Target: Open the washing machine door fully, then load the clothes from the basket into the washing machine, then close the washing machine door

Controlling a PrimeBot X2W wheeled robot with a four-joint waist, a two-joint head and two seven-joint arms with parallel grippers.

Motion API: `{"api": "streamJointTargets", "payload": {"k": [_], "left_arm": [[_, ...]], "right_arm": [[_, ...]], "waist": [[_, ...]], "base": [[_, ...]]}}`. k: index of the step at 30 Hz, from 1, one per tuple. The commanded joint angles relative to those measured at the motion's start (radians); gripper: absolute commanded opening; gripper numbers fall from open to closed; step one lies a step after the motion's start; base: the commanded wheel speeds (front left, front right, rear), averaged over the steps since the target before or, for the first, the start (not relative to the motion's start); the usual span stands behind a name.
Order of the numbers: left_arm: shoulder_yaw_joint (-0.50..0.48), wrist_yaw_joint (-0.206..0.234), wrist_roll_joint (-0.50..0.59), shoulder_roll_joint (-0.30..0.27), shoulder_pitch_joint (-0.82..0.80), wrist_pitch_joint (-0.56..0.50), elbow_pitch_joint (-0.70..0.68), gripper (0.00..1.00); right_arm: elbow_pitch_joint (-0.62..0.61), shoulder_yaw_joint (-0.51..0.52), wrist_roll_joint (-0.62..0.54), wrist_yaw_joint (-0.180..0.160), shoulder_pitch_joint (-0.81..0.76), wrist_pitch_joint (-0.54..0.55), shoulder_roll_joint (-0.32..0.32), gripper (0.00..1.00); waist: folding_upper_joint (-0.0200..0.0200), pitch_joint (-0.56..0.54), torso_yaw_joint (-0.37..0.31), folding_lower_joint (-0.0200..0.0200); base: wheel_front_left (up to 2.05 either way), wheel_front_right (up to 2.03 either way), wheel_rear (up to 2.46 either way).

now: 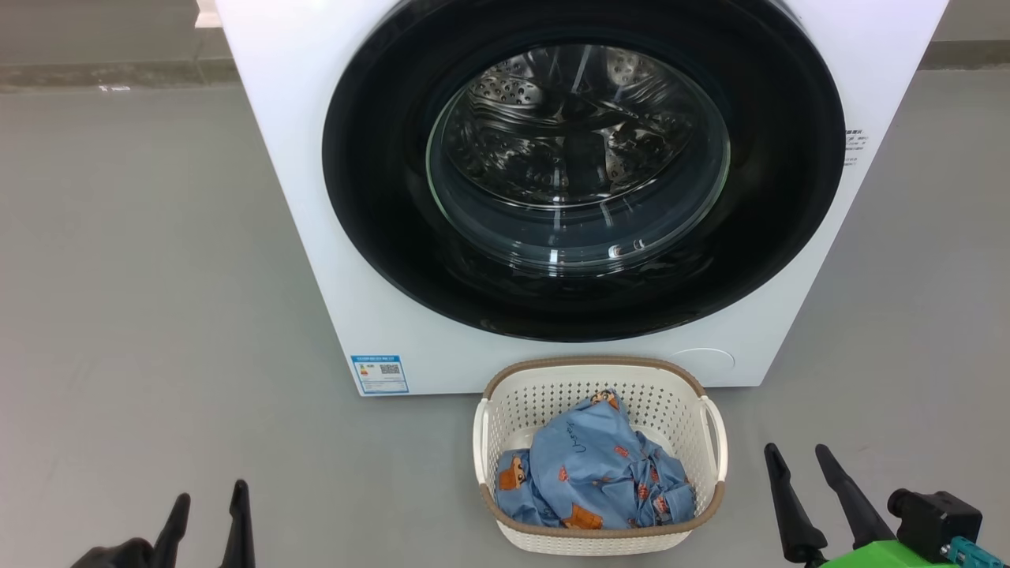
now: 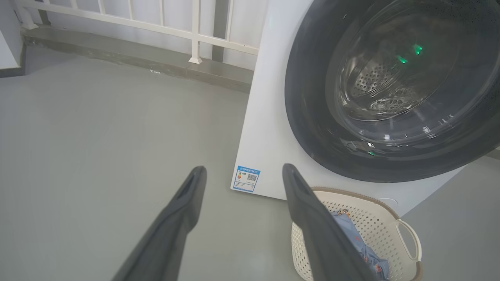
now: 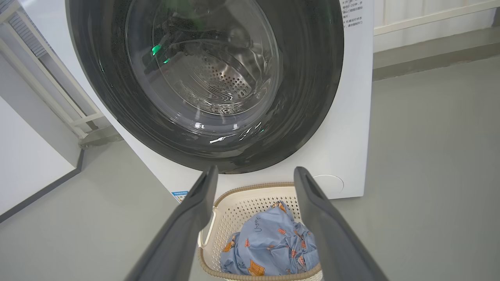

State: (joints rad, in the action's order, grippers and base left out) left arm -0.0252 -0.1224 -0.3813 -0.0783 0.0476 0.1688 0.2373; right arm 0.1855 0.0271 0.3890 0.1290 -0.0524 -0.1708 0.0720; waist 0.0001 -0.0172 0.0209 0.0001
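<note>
The white washing machine [image 1: 316,237] stands ahead with its round black-rimmed door [image 1: 379,237] shut, and the steel drum shows through the glass. On the floor before it sits the cream basket [image 1: 714,442] holding the light blue clothes [image 1: 592,473]. My left gripper [image 1: 209,505] is open at the lower left, left of the basket. My right gripper [image 1: 797,461] is open at the lower right, just right of the basket. In the right wrist view the door [image 3: 308,78], basket [image 3: 234,203] and clothes [image 3: 265,242] lie beyond the right gripper [image 3: 254,173]. The left gripper [image 2: 242,171] holds nothing.
Grey floor [image 1: 142,315] spreads to both sides of the machine. A white railing [image 2: 156,27] on a low ledge runs behind it at the left. A blue label [image 1: 379,374] marks the machine's lower front corner.
</note>
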Motion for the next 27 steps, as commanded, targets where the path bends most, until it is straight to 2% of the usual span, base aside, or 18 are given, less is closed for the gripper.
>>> {"api": "streamJointTargets", "payload": {"k": [1,27], "left_arm": [[-0.03,0.005,0.039,-0.021,-0.006,0.018,-0.029,1.0],[-0.073,0.008,0.34,-0.018,0.013,0.091,-0.008,1.0]], "right_arm": [[-0.022,-0.011,-0.041,0.001,0.007,-0.016,0.01,1.0],[-0.042,0.009,-0.349,0.002,-0.013,-0.089,0.007,1.0]], "waist": [[-0.0001,-0.001,0.0,-0.0001],[-0.0001,-0.01,-0.003,-0.0001]], "base": [[0.0,0.0,0.0],[0.0,0.0,0.0]]}}
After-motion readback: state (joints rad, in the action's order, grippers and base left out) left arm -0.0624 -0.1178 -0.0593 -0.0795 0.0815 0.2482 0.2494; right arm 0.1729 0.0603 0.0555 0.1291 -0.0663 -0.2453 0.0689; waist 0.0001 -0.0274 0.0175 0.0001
